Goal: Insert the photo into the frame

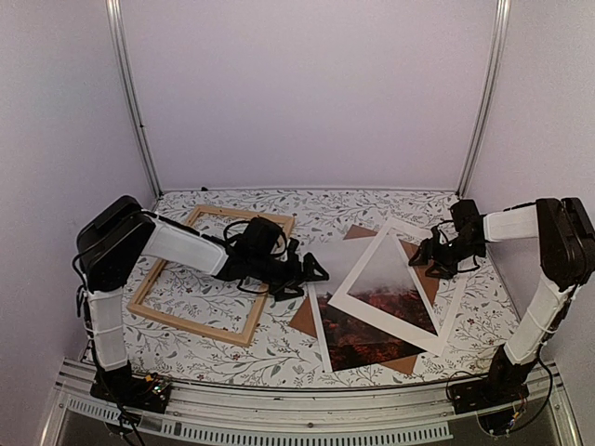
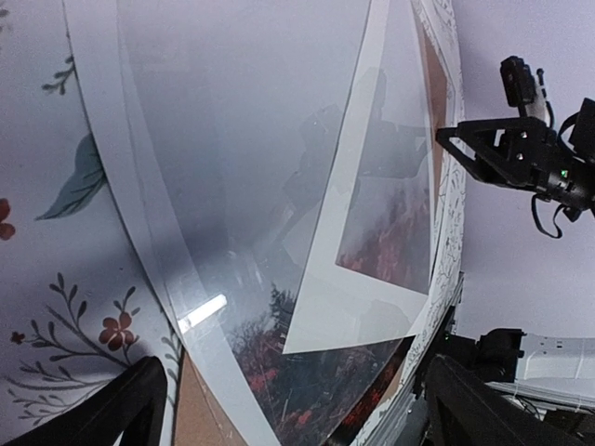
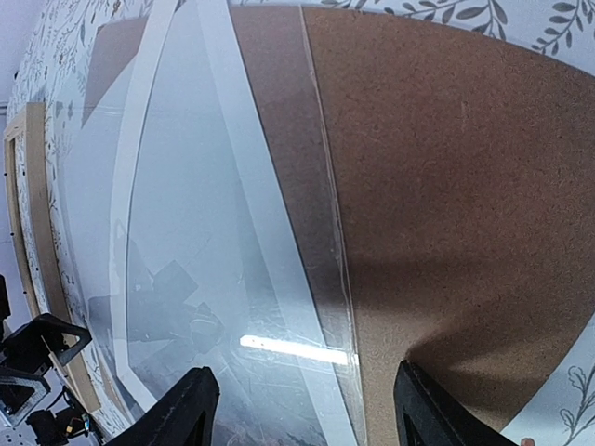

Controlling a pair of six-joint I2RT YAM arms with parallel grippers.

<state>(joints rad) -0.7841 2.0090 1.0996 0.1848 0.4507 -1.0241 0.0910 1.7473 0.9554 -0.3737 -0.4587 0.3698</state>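
Pale lilac walls enclose a table covered by a white cloth (image 1: 372, 209) printed with leafy sprigs and small red flowers. No writing can be read on anything.

Left of centre lies the frame (image 1: 191, 325), an open rectangle of thin, light wooden strips, flat on the cloth. The photo (image 1: 358, 339) lies flat to its right, outside the frame. Its near part shows dark red-orange foliage, with misty grey-white farther back. A white mat (image 1: 386, 322) lies askew on top of it, and a brown backing board (image 1: 304, 321) pokes out beneath.

The left gripper (image 1: 316, 271) hovers between frame and photo, its fingers (image 2: 121, 409) spread wide with nothing between them. The right gripper (image 1: 429, 258) is at the mat's far right edge, its fingers (image 3: 186, 413) also apart and holding nothing.
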